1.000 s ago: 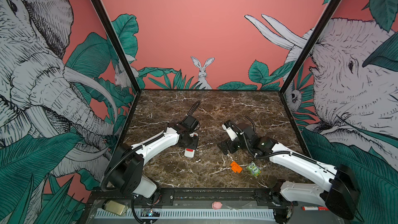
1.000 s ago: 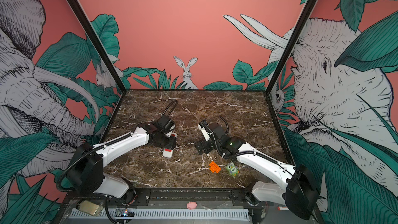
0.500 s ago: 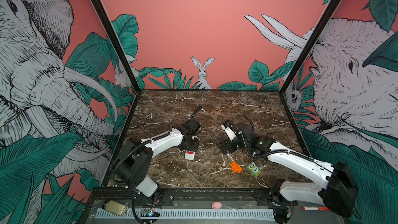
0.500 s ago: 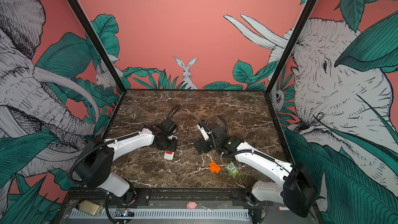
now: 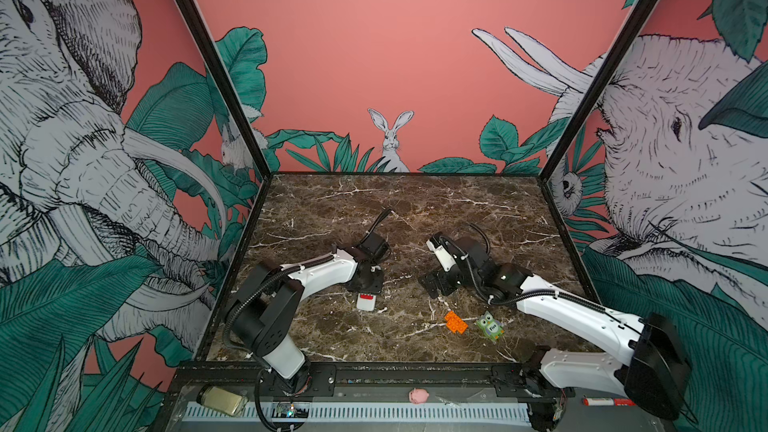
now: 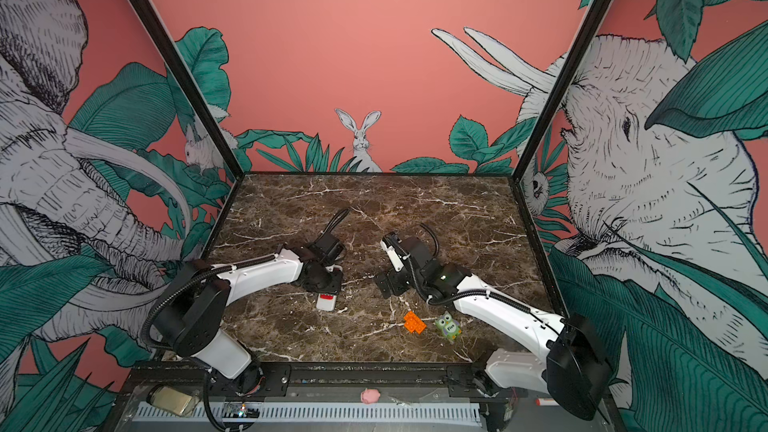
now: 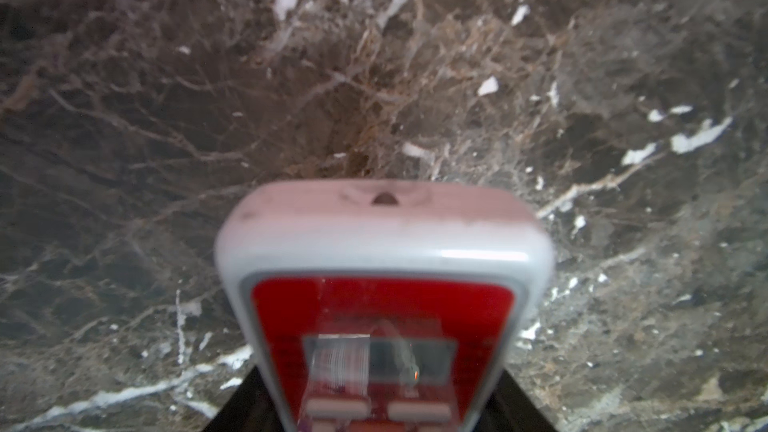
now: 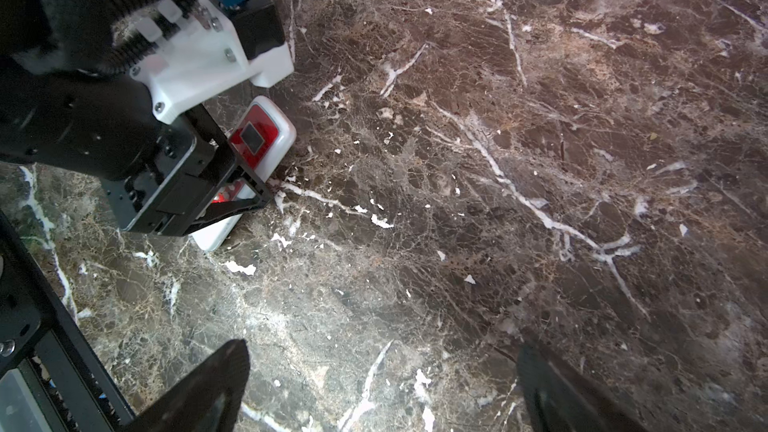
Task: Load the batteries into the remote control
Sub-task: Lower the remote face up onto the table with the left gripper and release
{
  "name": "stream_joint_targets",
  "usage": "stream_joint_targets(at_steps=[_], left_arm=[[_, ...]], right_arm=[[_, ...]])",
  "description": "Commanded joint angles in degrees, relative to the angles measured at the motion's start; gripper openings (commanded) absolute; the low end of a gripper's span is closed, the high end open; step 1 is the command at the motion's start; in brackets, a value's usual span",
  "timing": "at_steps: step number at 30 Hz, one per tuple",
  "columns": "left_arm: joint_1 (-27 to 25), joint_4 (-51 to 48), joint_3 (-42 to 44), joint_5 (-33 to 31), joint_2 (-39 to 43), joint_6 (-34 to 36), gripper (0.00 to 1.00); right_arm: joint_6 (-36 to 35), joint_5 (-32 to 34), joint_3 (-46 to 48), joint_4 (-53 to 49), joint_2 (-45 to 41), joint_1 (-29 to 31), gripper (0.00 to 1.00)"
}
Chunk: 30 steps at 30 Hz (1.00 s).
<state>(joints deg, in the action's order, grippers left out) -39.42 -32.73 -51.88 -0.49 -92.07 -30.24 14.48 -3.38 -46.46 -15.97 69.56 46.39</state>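
Observation:
The remote control (image 5: 366, 302) (image 6: 327, 301) is white with a red face turned up, low on the marble near the middle. My left gripper (image 5: 365, 284) (image 6: 326, 282) is shut on it from behind. In the left wrist view the remote control (image 7: 382, 268) fills the lower middle, between the gripper's dark fingers (image 7: 237, 405). The right wrist view shows the remote control (image 8: 257, 139) lying at the table surface inside the left gripper (image 8: 232, 184). My right gripper (image 5: 434, 284) (image 8: 374, 380) is open over bare marble, to the right of the remote. The batteries are out of view.
An orange studded brick (image 5: 456, 322) and a green owl toy (image 5: 490, 326) lie front right, near the right arm. On the front ledge outside the table sit a small jar (image 5: 220, 400), a pink toy (image 5: 417, 396) and a red marker (image 5: 604, 401). Walls close three sides.
My left arm has folded down and brought the remote lower and slightly toward the front. The right arm has barely shifted and its jaws stay wide.

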Motion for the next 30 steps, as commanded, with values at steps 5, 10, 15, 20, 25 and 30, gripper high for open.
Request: stream_joint_targets(at_steps=[5,10,15,20,25,30], left_arm=[[-0.38,1.7,2.03,-0.83,-0.67,-2.24,0.5],[-0.34,1.33,1.76,-1.37,0.42,-2.37,0.62],[-0.39,0.79,1.21,-1.69,2.1,-2.37,0.85],[-0.39,-1.46,-0.5,-2.9,4.26,-1.54,0.99],[0.34,-5.33,-1.9,-7.35,9.64,0.84,0.99],[7.91,-6.55,-0.16,-10.63,17.68,4.38,0.99]], right_arm=[[-1.14,1.9,1.06,1.79,-2.46,-0.25,0.99],[-1.03,3.01,1.19,1.68,-4.7,-0.25,0.99],[-2.22,5.64,0.37,-0.14,-6.1,-0.25,0.99],[-2.42,10.72,-0.52,-3.5,-8.2,-0.29,0.99],[-2.52,17.03,0.37,-6.14,-12.38,-1.21,0.99],[-2.44,22.13,2.54,-7.38,-15.87,-5.68,0.99]])
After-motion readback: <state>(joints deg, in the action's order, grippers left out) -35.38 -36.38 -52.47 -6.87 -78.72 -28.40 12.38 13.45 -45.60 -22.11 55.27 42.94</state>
